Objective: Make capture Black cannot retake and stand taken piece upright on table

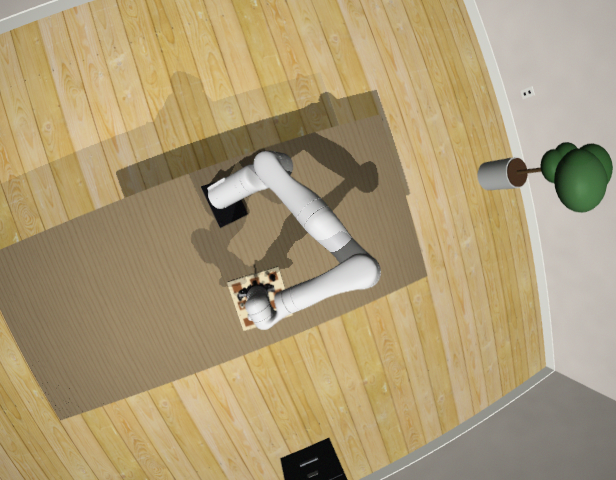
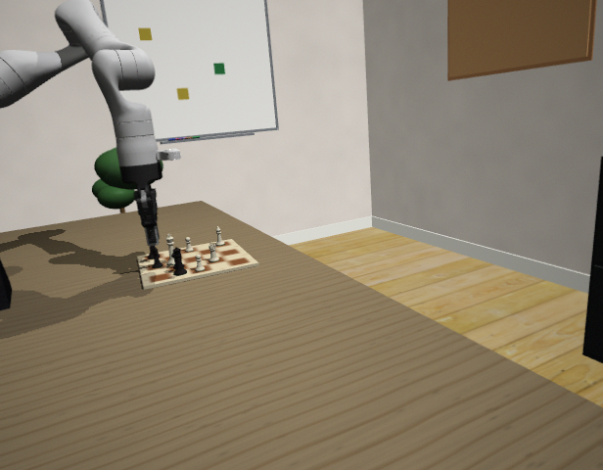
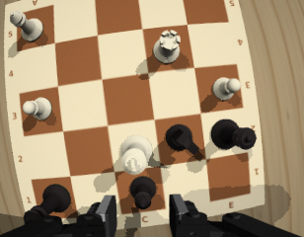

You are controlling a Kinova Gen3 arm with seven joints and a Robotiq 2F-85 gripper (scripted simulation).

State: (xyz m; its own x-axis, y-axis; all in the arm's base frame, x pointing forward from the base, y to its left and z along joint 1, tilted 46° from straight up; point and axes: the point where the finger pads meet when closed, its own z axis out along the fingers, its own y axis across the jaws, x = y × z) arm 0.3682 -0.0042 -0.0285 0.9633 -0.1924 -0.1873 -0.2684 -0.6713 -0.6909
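Note:
The small chessboard [image 3: 80, 59] [image 2: 244, 263] [image 1: 234, 284] lies on the table. In the wrist view a black pawn [image 3: 143, 190] [image 2: 156, 259] stands on C1, right in front of my gripper [image 3: 142, 211] [image 2: 151, 241]. The fingers are parted on either side of the pawn and hang just above it, touching nothing. A tall white piece [image 3: 135, 153] stands on C2 just behind the pawn. Black pieces stand on D2 [image 3: 182, 137], E2 [image 3: 230, 134] and A1 [image 3: 55, 196]. White pieces stand on D4 [image 3: 168, 46], E3 [image 3: 226, 87], A3 [image 3: 38, 109] and A5 [image 3: 25, 26]. All are upright.
The arm's black base block [image 1: 226, 212] sits on the brown table [image 2: 301, 364] behind the board. A black cabinet [image 2: 601, 262] stands on the floor at the right. A potted plant [image 1: 566, 174] stands by the wall.

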